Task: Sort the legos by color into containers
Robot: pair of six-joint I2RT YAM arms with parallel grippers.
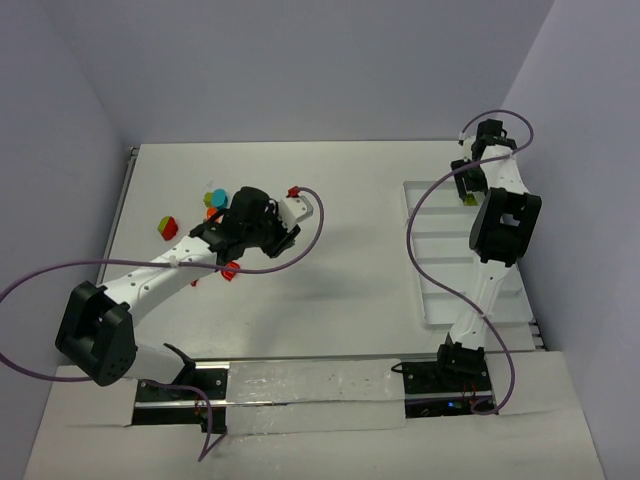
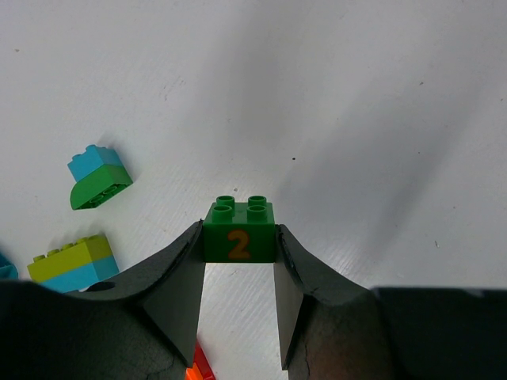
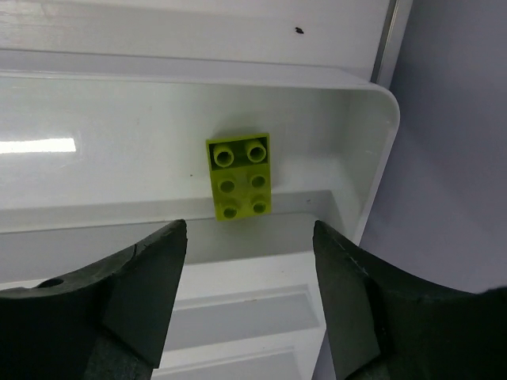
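Left wrist: orange lego [image 2: 192, 372] cut off (bottom edge).

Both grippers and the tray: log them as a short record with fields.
left gripper: shut on a dark green brick marked 2
right gripper: open, above the tray
tray: a lime brick lies in its end compartment, not gripped
table: a blue-on-green stack and a lime-on-blue stack lie loose
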